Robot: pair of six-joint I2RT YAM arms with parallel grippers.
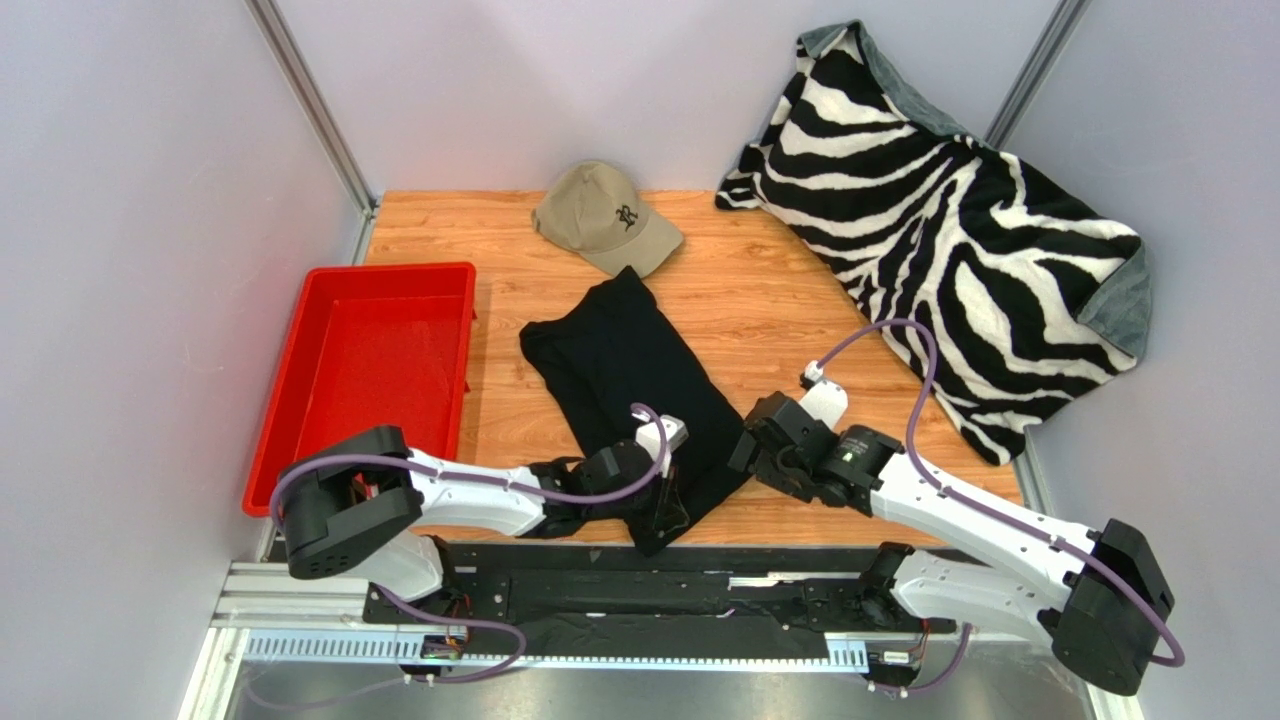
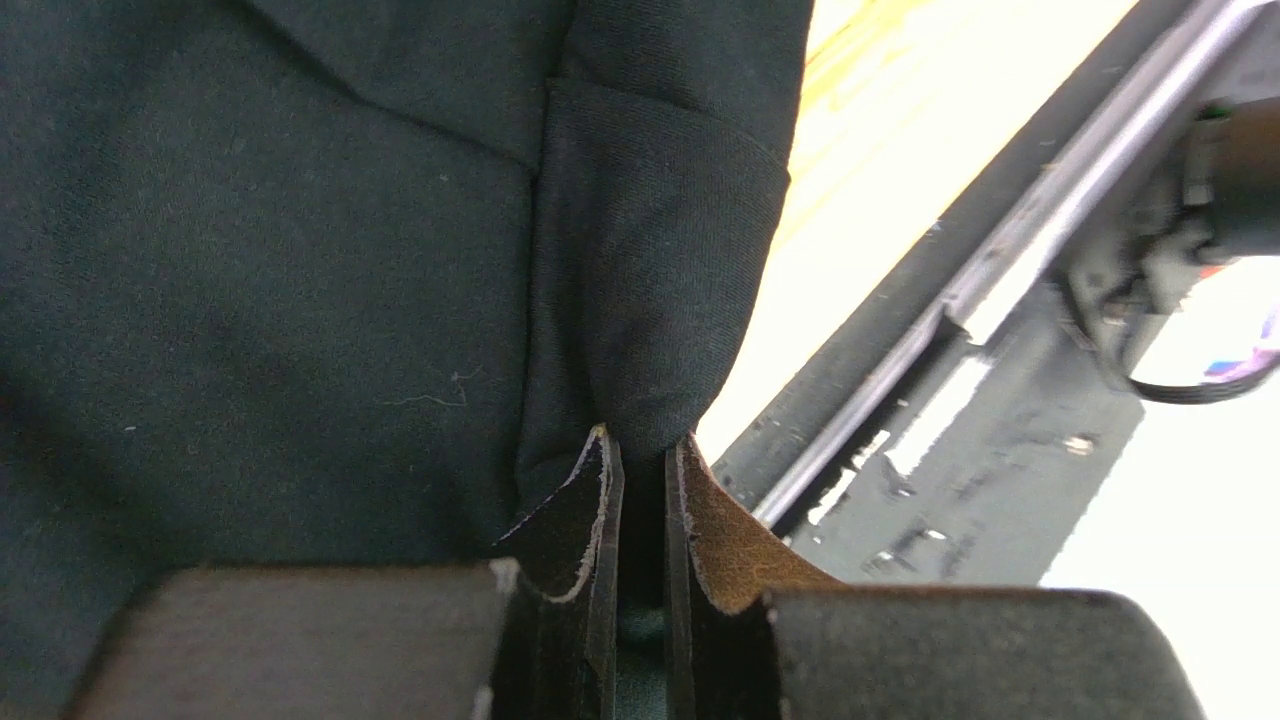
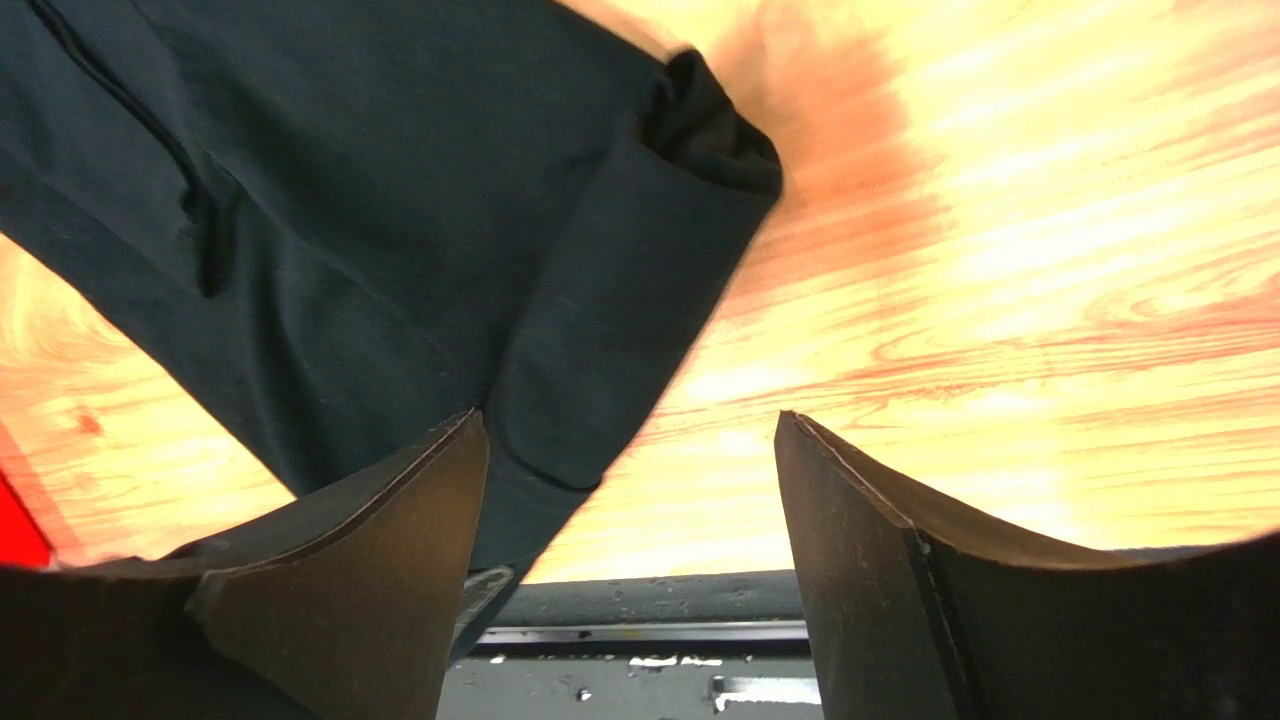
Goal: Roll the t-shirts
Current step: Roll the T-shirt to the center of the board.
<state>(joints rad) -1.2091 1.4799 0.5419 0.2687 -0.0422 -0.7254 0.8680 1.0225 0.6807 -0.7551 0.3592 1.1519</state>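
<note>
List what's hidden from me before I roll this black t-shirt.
Top external: the t-shirt's near end, under the left gripper.
Left wrist: how deep the pinched fold sits, hidden between the fingers.
Right wrist: most of the t-shirt, cut off by the frame edge.
Top external: the cap's emblem, too small.

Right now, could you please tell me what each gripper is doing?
Left gripper: closed on a fold of the black t-shirt.
Right gripper: open, holding nothing.

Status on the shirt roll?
Left claw shut on t-shirt, near edge. Right claw open, beside it. Roll started. Tan cap by far end.
</note>
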